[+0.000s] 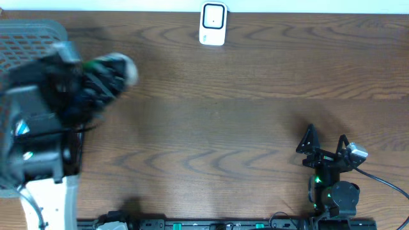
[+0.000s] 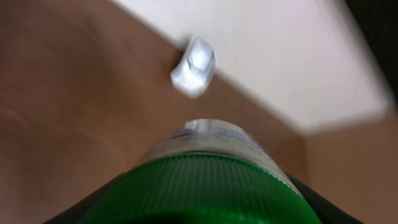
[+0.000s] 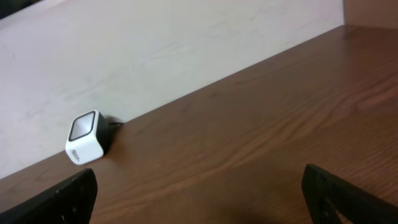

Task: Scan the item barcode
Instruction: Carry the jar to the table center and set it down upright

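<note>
On my overhead feed the barcode scanner (image 1: 213, 24) sits at twelve o'clock on the wooden table (image 1: 211, 115), right at the far edge, its pale face turned up. A grey mesh basket (image 1: 29, 32) fills the corner at about ten o'clock, partly covered by the left arm.

The left gripper (image 1: 96, 82) is at roughly ten o'clock, just beside the basket, and it is smeared with motion blur. It is pinching a container (image 1: 124, 69) with a green cap and a white body, which points away from the arm toward three o'clock. The container is up off the wood, well apart from the scanner. My left wrist feed backs this up: the ribbed green cap takes up the lower half of the frame, with a dark finger (image 2: 314, 199) showing at its side. From there the scanner is a blurred white block at twelve o'clock, near the line where the table meets the white wall (image 2: 280, 56). I cannot make out a barcode on the container in any feed.

The right gripper (image 1: 326, 144) is at four o'clock near my edge of the table, its jaws spread wide with only bare wood between them. Its wrist camera shows both fingertips (image 3: 62, 199) in the lower corners and the scanner at nine o'clock, against the wall.
</note>
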### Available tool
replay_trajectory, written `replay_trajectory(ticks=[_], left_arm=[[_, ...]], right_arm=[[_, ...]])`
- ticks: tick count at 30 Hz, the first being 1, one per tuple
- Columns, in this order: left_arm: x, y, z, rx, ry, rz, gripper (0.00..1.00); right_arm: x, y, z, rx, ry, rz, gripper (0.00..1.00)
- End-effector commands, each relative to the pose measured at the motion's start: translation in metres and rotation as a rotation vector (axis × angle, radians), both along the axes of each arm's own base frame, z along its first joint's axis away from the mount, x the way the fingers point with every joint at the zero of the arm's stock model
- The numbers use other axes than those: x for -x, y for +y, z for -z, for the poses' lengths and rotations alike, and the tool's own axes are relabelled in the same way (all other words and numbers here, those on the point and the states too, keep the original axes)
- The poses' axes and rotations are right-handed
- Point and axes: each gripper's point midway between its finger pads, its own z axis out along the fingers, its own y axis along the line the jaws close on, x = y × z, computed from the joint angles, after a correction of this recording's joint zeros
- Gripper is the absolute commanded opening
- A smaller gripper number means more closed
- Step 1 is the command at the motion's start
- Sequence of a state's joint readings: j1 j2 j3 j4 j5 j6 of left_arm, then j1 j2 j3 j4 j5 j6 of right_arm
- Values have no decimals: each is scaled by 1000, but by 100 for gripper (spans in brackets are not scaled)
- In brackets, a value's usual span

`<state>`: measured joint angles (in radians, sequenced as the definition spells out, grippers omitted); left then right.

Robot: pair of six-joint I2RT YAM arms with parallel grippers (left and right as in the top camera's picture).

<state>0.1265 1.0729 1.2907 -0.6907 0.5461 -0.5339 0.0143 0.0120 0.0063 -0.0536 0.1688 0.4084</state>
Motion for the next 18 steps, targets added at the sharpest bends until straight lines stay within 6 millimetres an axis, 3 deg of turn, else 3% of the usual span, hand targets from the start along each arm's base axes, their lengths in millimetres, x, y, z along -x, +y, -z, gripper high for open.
replay_trajectory(ticks=[1, 6, 12, 18], left_arm=[[2, -33, 46, -255, 93, 184, 67], [10, -48, 123, -487, 348, 278, 67], [2, -72, 182, -512, 529, 294, 67], [-6, -101, 240, -671, 558, 552, 67]], right_arm=[[0, 0, 0, 13, 2, -3, 99], [0, 0, 0, 13, 2, -3, 99], [0, 0, 0, 13, 2, -3, 99], [0, 0, 0, 13, 2, -3, 99]])
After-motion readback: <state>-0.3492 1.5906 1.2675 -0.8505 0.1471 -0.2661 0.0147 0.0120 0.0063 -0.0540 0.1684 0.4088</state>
